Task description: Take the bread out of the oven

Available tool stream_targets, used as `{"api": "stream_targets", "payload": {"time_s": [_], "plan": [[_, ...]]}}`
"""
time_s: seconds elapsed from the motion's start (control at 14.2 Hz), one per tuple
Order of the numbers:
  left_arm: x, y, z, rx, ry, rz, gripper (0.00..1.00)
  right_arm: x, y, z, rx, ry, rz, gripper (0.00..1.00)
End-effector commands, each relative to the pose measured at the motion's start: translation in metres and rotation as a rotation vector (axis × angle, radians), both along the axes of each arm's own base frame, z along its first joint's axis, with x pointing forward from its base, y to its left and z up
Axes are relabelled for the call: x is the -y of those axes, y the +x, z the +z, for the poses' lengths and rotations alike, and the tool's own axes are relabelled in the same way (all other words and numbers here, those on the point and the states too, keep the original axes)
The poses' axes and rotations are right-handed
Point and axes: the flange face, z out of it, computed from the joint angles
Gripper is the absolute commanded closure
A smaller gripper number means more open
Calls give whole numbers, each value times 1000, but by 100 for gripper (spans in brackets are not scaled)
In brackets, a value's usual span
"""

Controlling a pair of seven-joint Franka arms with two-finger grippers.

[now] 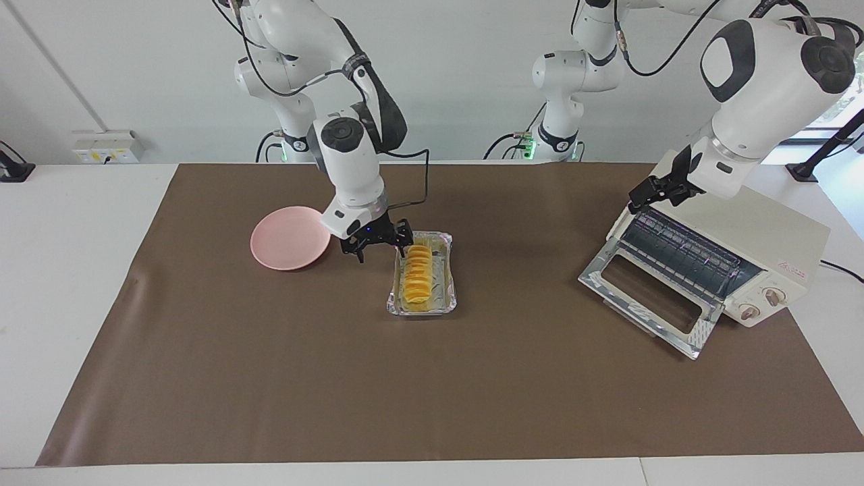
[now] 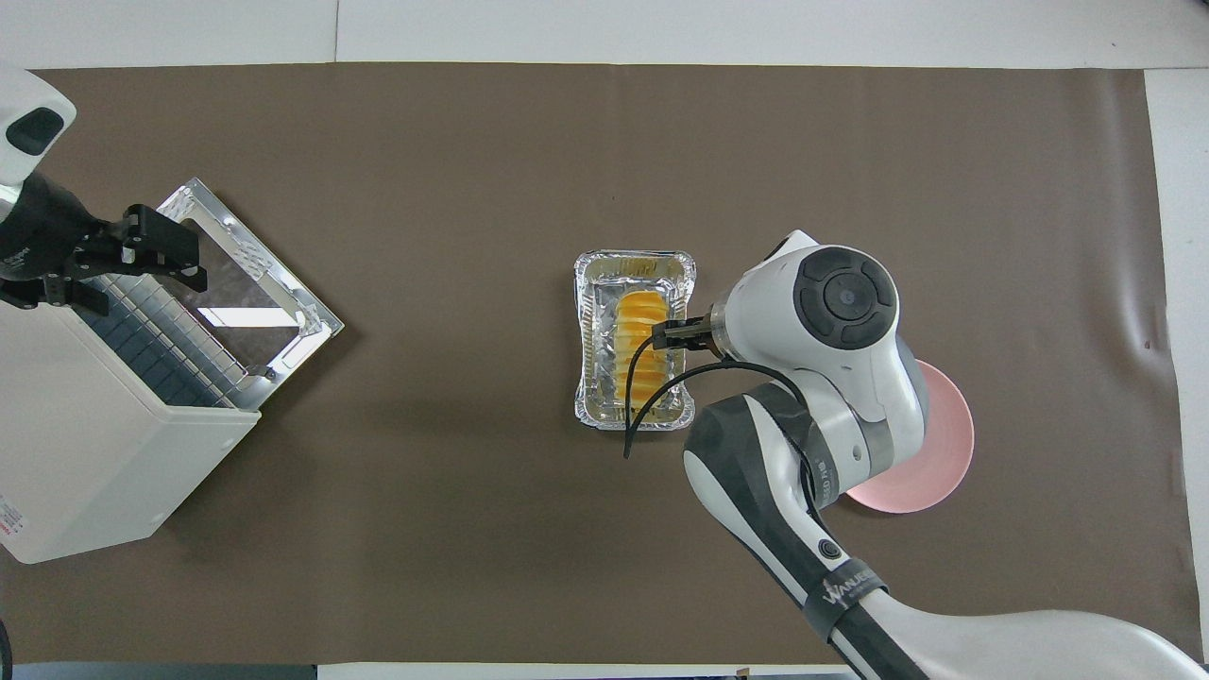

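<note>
Both hands stand with fingers apart and hold nothing. The right hand (image 1: 375, 244) hovers beside the middle of the tray's long side, between the foil tray (image 1: 445, 297) and the pink plate (image 1: 283, 239). The left hand (image 1: 658, 192) is over the oven (image 1: 736, 223), whose door lies open. The bread (image 1: 418, 273) lies lengthwise in the tray, mid-desk, pointing from 12 to 6 o'clock in the facing view. It looks light, soft and easy to crush, so I would pinch it gently across its middle.

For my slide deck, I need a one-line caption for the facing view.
Open right gripper hovers by the bread in its foil tray; open left gripper over the open oven.
</note>
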Motion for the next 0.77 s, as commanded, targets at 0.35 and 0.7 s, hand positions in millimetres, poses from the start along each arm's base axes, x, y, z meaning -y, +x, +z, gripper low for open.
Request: {"api": "stream_targets", "payload": {"time_s": [0.35, 0.7], "plan": [[-29, -46, 6, -8, 39, -135, 0, -3, 9, -43, -43, 4, -159, 1], [-26, -50, 8, 32, 32, -142, 0, -2, 7, -57, -63, -6, -173, 9]]}}
